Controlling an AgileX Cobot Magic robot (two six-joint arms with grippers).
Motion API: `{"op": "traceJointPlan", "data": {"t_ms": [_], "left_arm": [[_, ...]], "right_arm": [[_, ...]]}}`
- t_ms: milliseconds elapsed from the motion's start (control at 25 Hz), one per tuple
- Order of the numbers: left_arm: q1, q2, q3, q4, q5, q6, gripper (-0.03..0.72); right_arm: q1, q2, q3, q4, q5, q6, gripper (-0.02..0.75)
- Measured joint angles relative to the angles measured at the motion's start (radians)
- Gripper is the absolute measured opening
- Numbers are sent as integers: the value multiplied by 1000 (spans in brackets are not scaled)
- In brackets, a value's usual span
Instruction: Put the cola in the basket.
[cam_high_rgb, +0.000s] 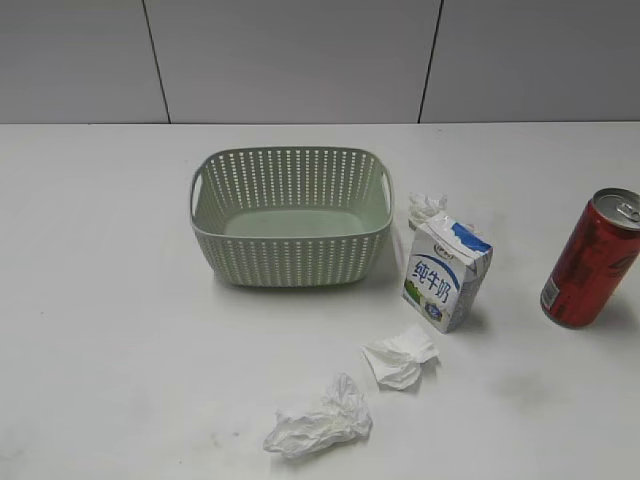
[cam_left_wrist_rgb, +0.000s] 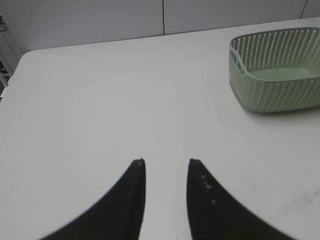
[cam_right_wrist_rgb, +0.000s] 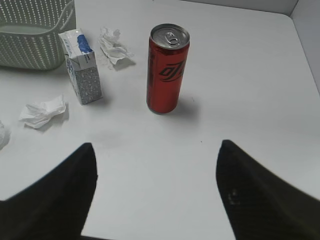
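Observation:
The cola, a tall slim red can (cam_high_rgb: 590, 259) with a silver top, stands upright at the table's right edge; it also shows in the right wrist view (cam_right_wrist_rgb: 166, 69). The pale green basket (cam_high_rgb: 290, 255) stands empty at the middle back, and its left end shows in the left wrist view (cam_left_wrist_rgb: 275, 95). My right gripper (cam_right_wrist_rgb: 156, 145) is wide open and empty, a short way in front of the can. My left gripper (cam_left_wrist_rgb: 166, 161) is open and empty over bare table, left of the basket. Neither gripper shows in the exterior view.
A blue-white milk carton (cam_high_rgb: 444, 273) stands between basket and can. Crumpled white tissues lie behind the carton (cam_high_rgb: 426, 208), in front of it (cam_high_rgb: 400, 358) and near the front edge (cam_high_rgb: 318, 420). A grey panelled wall (cam_high_rgb: 300, 55) backs the table.

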Motion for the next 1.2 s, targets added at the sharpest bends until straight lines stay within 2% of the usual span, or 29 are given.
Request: {"op": "traceJointPlan", "data": {"t_ms": [280, 440, 600, 760, 1200], "left_arm": [[0, 0, 0, 0, 0, 0, 228], [0, 0, 0, 0, 0, 0, 228], [0, 0, 0, 0, 0, 0, 228], [0, 0, 0, 0, 0, 0, 228], [0, 0, 0, 0, 0, 0, 228]], "right_arm": [[0, 0, 0, -4, -2, 2, 561], [0, 86, -12, -21, -35, 9, 560], [0, 276, -47, -17, -131, 91, 594], [0, 533, -103, -13, -156, 188, 630], [0, 1168, -352, -12, -254, 201, 635]]}}
